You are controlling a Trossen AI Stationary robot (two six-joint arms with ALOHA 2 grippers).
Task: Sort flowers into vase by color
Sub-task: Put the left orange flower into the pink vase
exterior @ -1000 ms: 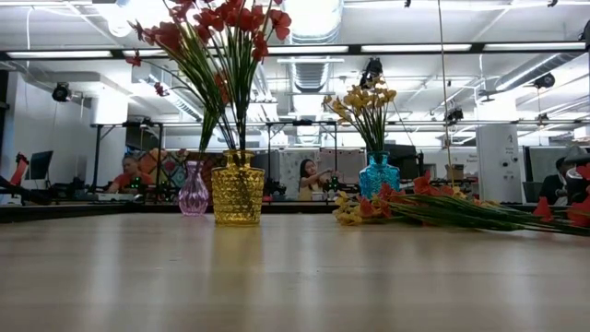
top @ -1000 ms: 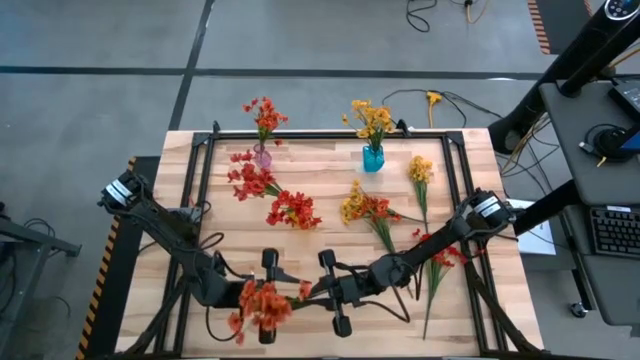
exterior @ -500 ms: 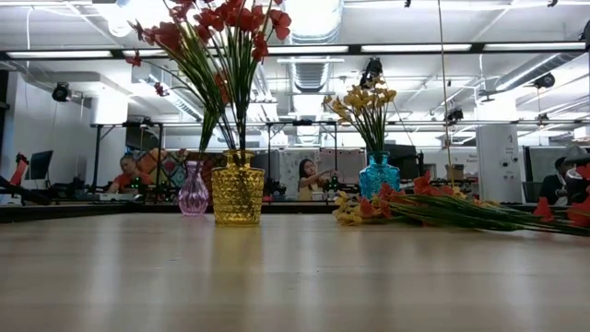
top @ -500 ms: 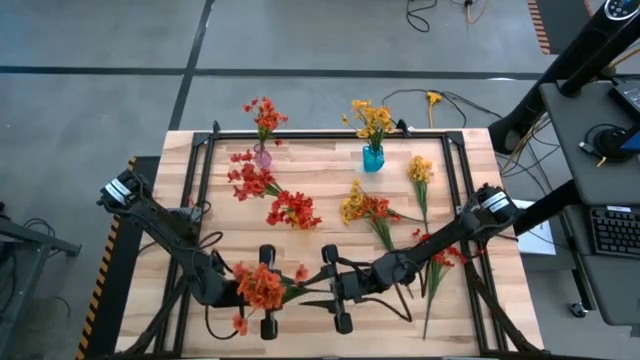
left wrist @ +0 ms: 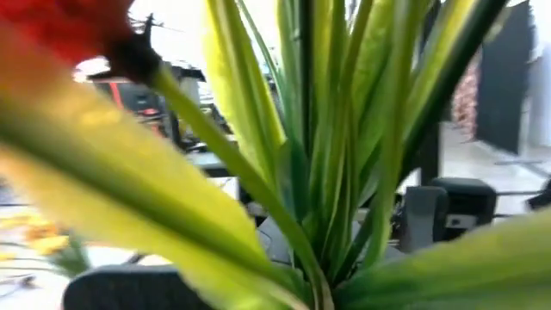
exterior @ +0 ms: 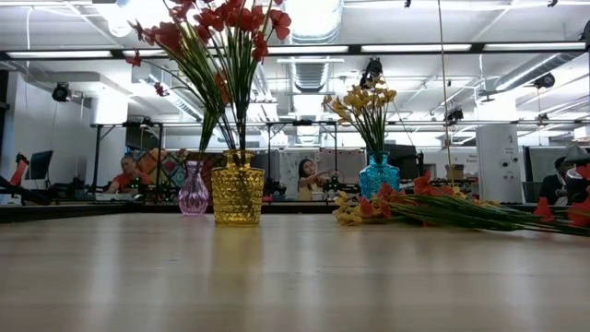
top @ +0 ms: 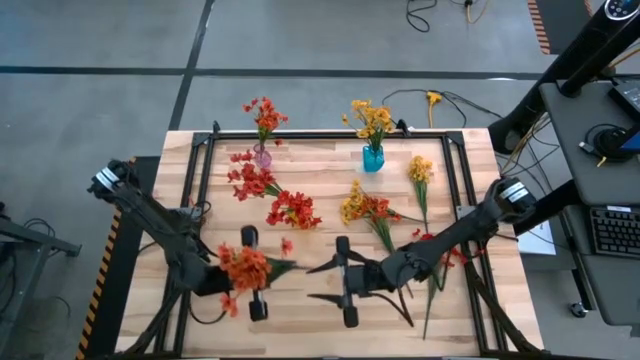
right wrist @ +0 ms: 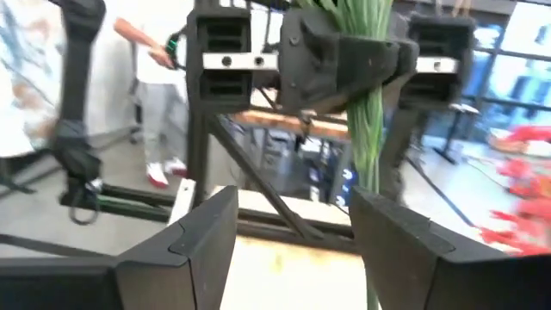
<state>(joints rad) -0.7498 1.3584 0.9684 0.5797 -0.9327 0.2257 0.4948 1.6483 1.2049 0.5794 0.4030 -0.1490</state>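
Observation:
A red-orange flower sprig [top: 243, 267] stands nearly upright over the table's near left, with my left gripper [top: 272, 270] shut on it. Its green stems and leaves [left wrist: 318, 172] fill the left wrist view. My right gripper [top: 320, 282] is open just to the right and faces the sprig, with nothing between its fingers [right wrist: 200, 226]. At the far edge, a pink vase [top: 262, 156] holds red-orange flowers and a blue vase [top: 372, 158] holds yellow ones. Loose sprigs, red-orange [top: 292, 210] and yellow [top: 420, 170], lie flat on the table. My left gripper [right wrist: 344, 47] pinches the sprig's bundle of green stems [right wrist: 368, 95] between its two fingers, coming level from the table's left and lying across the stems. The blossoms rise above the fingers. The stem ends [right wrist: 367, 172] hang below them, clear of the table.
More loose sprigs lie at mid table [top: 365, 207] and under my right arm [top: 440, 252]. A yellow vase [exterior: 238, 192] with red flowers shows in the low view. A black frame [top: 205, 170] borders the wooden table. People stand in the room beyond.
My left gripper has shut on the sprig's stems and my right gripper has opened and let go. The two have risen and drawn apart, the left toward the table's left edge and the right toward its right edge. The sprig has gone up with my left gripper, its blossoms swinging toward the far side.

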